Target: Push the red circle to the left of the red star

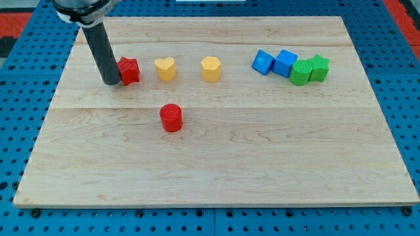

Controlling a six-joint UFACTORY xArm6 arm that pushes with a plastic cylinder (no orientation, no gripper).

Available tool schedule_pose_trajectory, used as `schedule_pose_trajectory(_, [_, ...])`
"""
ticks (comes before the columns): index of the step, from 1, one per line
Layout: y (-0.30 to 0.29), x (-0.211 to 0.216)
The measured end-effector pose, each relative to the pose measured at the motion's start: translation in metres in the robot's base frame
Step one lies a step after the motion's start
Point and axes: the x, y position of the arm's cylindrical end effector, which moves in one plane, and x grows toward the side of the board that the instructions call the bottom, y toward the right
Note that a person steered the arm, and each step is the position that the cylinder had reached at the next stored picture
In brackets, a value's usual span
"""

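My tip (111,82) sits touching red star (128,70) on its left side. Red circle (171,117) lies below-right of star, apart, mid counter (262,151). No jaws on me, just rod.

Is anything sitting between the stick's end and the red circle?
No. In the camera view only bare board lies between my tip and the red circle.

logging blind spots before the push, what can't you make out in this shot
- Red star: its left side is hidden behind my rod, camera view.
- My tip: contact with the star cannot be told.
- Arm above the rod: cut off by the view's top edge.
- Red circle: fully visible.
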Motion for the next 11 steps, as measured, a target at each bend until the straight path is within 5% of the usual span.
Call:
schedule_pose_trajectory(1, [0.11,0.017])
schedule_pose_trajectory(2, [0.171,0.081])
schedule_pose_trajectory(3, [0.155,0.124])
schedule_pose_trajectory(4, [0.047,0.088])
schedule_pose_trajectory(5, [0.077,0.127])
schedule_pose_trajectory(6, [0.159,0.116])
schedule_pose_trajectory(8, [0.017,0.037])
schedule_pose_trajectory(9, [-0.031,0.03])
schedule_pose_trajectory(10, [0.026,0.051])
schedule_pose_trajectory(11, [0.003,0.011])
